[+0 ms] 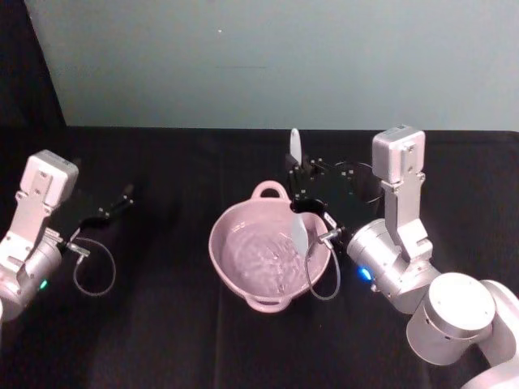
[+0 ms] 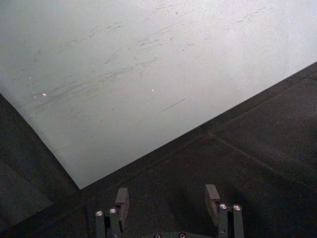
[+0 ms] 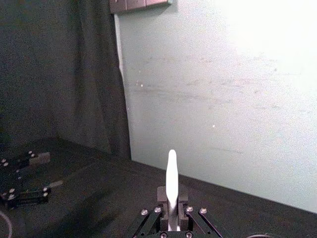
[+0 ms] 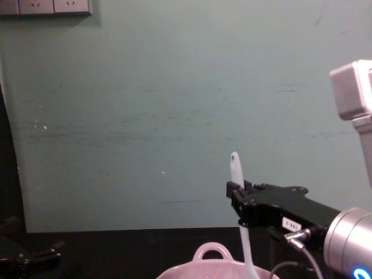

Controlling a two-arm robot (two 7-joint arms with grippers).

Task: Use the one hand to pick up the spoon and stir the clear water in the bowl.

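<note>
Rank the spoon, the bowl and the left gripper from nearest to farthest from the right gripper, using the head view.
1. spoon: clamped upright in the right gripper itself, blade down in the bowl.
2. bowl: just below the right gripper and to its left.
3. left gripper: far across on the left side, open and idle.

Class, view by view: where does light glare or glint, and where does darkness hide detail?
Head view: water in the bowl glints in ripples; the right gripper merges with the black table. Right wrist view: the wall blows out white, the spoon glows. Left wrist view: the idle left gripper sits dim; wall scratches catch light.
</note>
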